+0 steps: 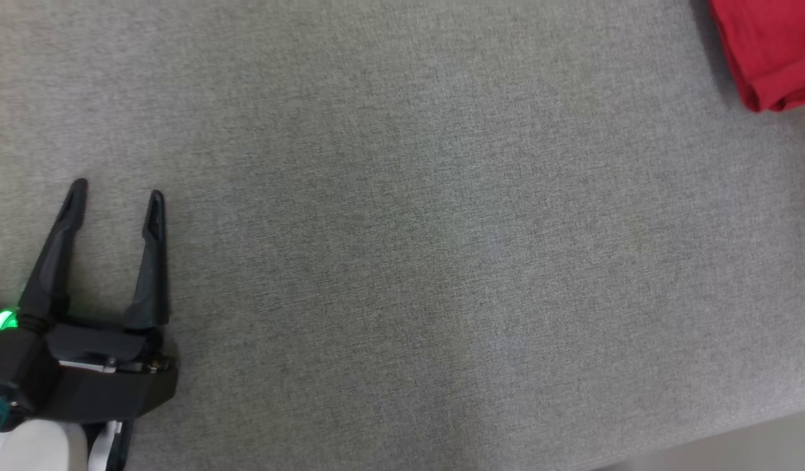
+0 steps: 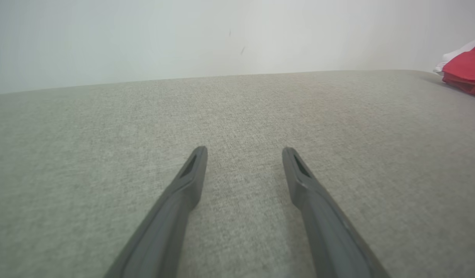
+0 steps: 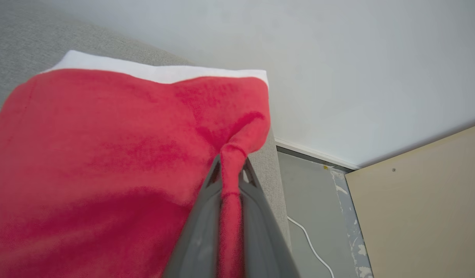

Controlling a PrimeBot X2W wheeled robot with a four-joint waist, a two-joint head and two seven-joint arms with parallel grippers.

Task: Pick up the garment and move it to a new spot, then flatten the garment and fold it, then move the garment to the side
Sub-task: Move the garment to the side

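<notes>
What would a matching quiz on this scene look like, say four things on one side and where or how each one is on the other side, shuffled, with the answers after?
Column one
1. left hand
2. right hand
3. red garment
4. white cable

Column two
A. lies on the floor beside the grey surface
B. open and holding nothing
C. shut on a pinched fold of fabric
D. spread near the grey surface's edge, with a white cloth peeking out behind it

Pairs: 1-B; 2-C; 3-D; 4-A
</notes>
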